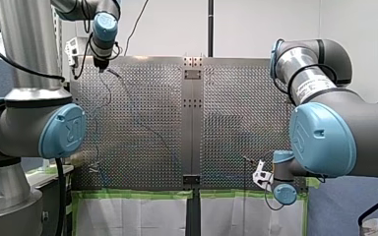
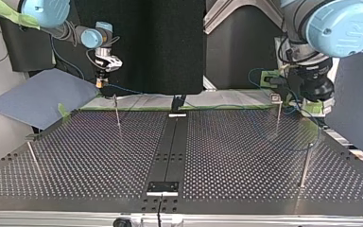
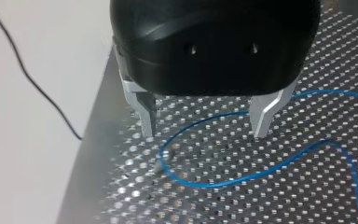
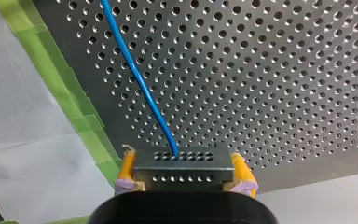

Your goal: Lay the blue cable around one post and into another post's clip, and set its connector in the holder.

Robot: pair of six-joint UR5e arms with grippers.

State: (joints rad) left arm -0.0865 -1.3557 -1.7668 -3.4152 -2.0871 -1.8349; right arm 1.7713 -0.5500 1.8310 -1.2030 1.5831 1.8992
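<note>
- Front view: my left pincer [image 1: 100, 65] hangs over a far corner of the perforated table [image 1: 236, 113]; the blue cable [image 1: 145, 125] runs faintly away from below it; my right pincer [image 1: 260, 173] sits at the opposite edge; neither grip can be read here.
- Top view: my right pincer [image 2: 102, 84] shows yellow pads; the cable leaves it sideways; a thin post [image 2: 117, 113] stands near it.
- Left wrist view: my left pincer [image 3: 205, 126] is spread wide, its metal fingers [image 3: 263, 116] holding nothing; the cable [image 3: 223, 182] loops on the table below them.
- Right wrist view: my right pincer [image 4: 182, 179] is clamped on the black connector [image 4: 181, 161], a pad against each side; the cable [image 4: 140, 79] runs straight ahead from it, beside green tape [image 4: 60, 79].
</note>
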